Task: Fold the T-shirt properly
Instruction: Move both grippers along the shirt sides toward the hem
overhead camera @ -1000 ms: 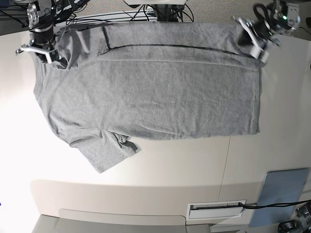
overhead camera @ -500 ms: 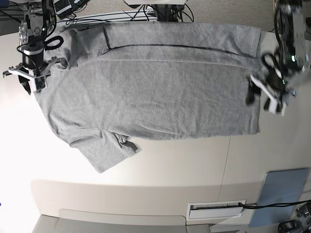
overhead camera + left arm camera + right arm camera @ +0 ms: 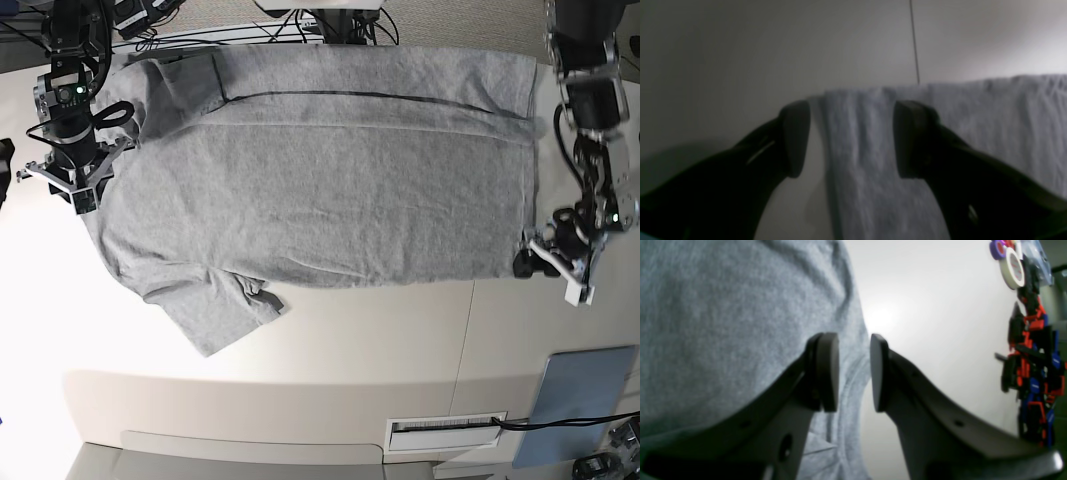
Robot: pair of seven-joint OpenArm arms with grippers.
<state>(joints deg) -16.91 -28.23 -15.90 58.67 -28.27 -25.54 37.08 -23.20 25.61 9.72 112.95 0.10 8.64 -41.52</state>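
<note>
Between your left gripper's (image 3: 851,138) part-open jaws lies a corner of the heather-grey cotton T-shirt (image 3: 320,170); your right gripper (image 3: 853,371) hangs part-open over its edge.

Robotics lab: cable bundle (image 3: 330,22) at bench (image 3: 330,340) edge, tape rolls (image 3: 1012,261) right of right gripper (image 3: 853,373).

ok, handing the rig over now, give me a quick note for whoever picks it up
Left tool: open, straddling the T-shirt hem corner, not gripping.
Right tool: open at the shirt's shoulder edge, holding nothing.
T-shirt: flat on the table, far long edge folded over, near sleeve sticking out.
Done: one lengthwise fold.
Left: fold the near side and sleeve in, then fold across.
</note>
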